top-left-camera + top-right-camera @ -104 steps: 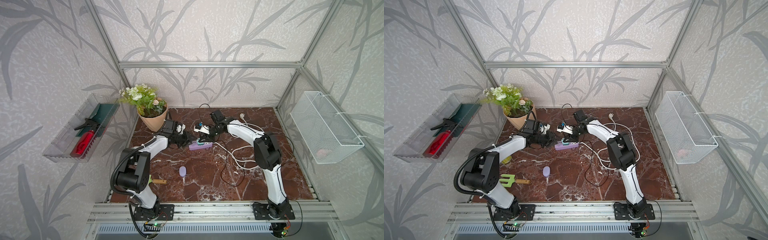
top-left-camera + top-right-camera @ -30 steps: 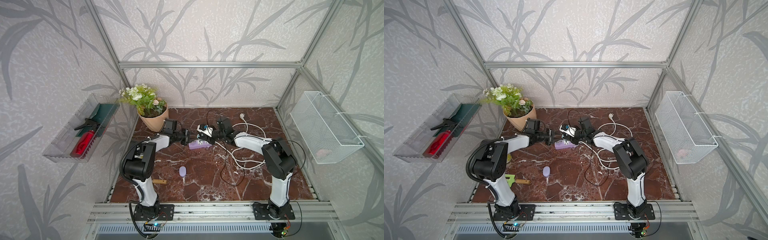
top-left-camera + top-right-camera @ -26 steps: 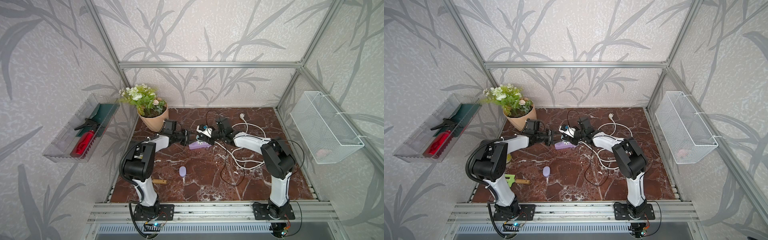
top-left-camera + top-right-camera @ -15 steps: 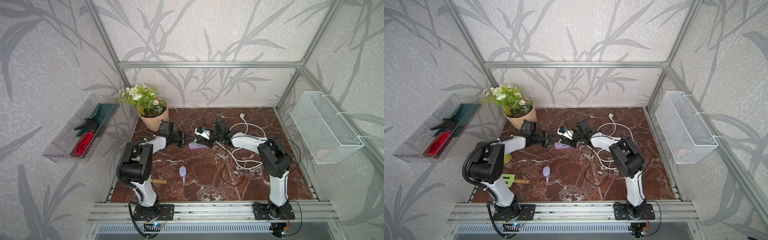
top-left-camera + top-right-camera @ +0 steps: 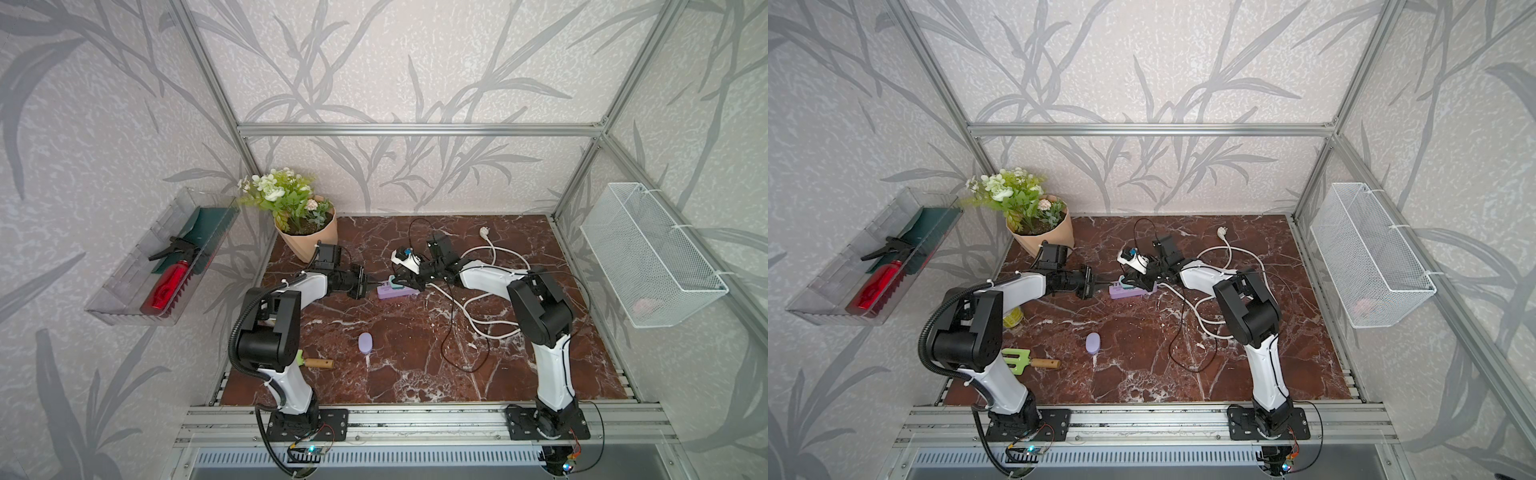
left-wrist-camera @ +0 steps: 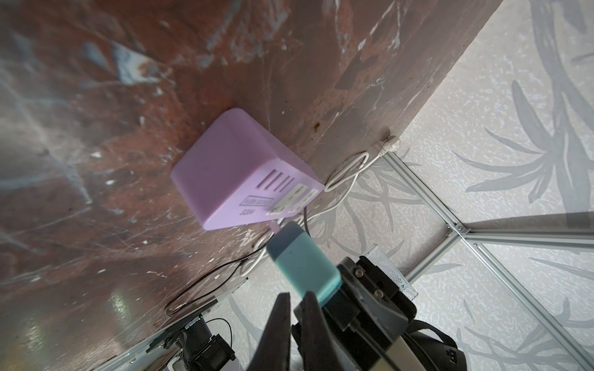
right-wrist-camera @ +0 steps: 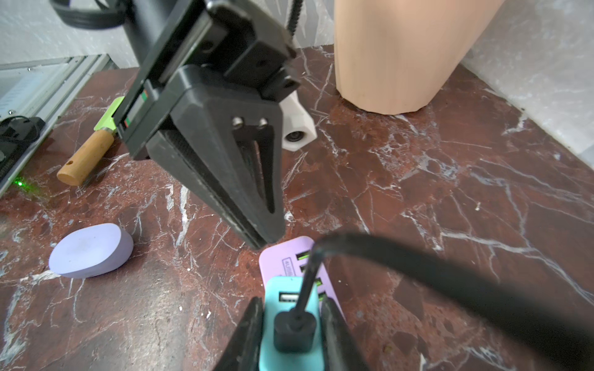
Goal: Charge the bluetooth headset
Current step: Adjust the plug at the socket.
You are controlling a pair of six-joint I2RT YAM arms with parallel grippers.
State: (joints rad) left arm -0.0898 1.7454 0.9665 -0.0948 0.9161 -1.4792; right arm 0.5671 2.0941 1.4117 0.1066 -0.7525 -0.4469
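Our right gripper [image 7: 291, 300] pinches the teal plug adapter [image 7: 291, 361] between its two fingers, right over the socket face of the purple power strip [image 7: 283, 253]; we cannot tell whether the adapter touches the strip. A black USB plug [image 7: 294, 331] sits in the adapter, and its black cable [image 7: 418, 269] arcs away from the strip. Our left gripper [image 7: 262, 236] points its tip at the strip's end from the opposite side, just beside it, its fingers pressed together with nothing that we can see between them. A white cord [image 5: 469, 309] leaves the strip at the right arm's side and loops over the marble table [image 5: 415, 374]. Well apart from the strip, toward the arm bases, the bluetooth headset [image 5: 365, 343] lies alone on the table, touched by neither gripper. Farther from the strip on that same side, near the left arm's base, we see a garden fork [image 5: 1017, 358] with a wooden handle. Beyond the strip, toward the back wall, stands a flower pot [image 5: 309, 239].
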